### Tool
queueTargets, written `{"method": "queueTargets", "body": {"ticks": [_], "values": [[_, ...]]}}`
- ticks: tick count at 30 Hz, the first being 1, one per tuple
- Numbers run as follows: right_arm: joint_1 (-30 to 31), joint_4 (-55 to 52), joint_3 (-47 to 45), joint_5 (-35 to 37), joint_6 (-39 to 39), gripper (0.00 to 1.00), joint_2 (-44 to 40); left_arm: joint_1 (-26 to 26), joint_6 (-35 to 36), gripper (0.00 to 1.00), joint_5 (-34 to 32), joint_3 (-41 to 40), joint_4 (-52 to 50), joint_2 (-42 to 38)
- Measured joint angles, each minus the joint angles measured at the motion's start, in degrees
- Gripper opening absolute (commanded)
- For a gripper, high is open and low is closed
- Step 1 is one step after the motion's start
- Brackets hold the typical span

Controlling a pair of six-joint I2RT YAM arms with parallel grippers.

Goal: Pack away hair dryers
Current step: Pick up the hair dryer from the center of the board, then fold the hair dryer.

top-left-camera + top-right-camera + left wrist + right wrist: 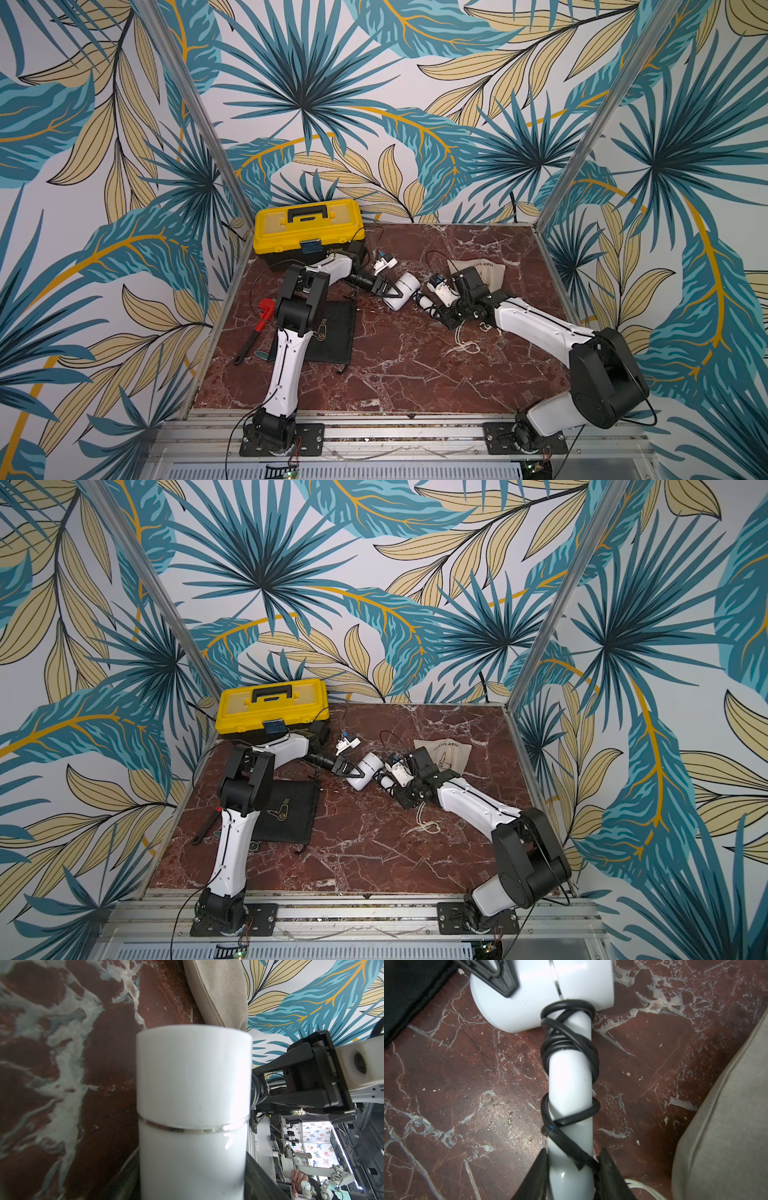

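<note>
Red marble table point(395, 365). Bears yellow toolbox point(307, 226) at far left corner, red wrench point(258, 326) and black pouch point(334, 332) along left edge, white hair dryer point(403, 289) mid-table, beige pouch point(494, 270) far right.

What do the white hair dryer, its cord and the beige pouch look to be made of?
The white hair dryer looks like smooth glossy plastic, given its sharp highlights; a thin ring around the barrel looks metallic. The cord seems rubber-sheathed, black with a dull sheen. The beige pouch looks like matte woven cloth, with visible weave and a stitched seam.
</note>
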Motion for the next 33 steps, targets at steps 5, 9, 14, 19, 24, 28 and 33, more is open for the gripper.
{"method": "queueTargets", "body": {"ticks": [5,9,14,19,24,28,33], "values": [[-0.04,1.70,0.00,-1.55,0.00,0.15,0.00,-0.63,-0.37,0.76,5.53,0.09,0.04,-0.04],[-0.31,1.88,0.09,-0.81,-0.33,0.15,-0.20,-1.42,-0.63,0.73,10.43,0.96,-0.11,-0.20],[-0.39,1.42,0.04,-0.76,-1.29,0.15,-1.55,-1.40,-0.70,0.49,12.96,1.66,-0.09,-0.50],[-0.39,1.64,-0.83,-0.79,-2.32,0.15,-3.45,-1.51,-0.68,0.49,13.66,1.66,-0.35,-1.16],[-0.46,1.90,-1.16,-0.59,-2.27,0.15,-4.39,-1.84,-0.66,0.26,13.05,2.01,-0.48,-2.14],[-0.57,1.40,-1.01,-0.85,-0.72,0.15,-4.28,-2.49,-0.66,0.23,11.32,2.01,-0.46,-3.41],[-0.68,0.35,-0.87,-1.66,4.33,0.15,-4.26,-4.07,-0.59,0.14,7.74,2.58,-0.35,-5.68]]}}
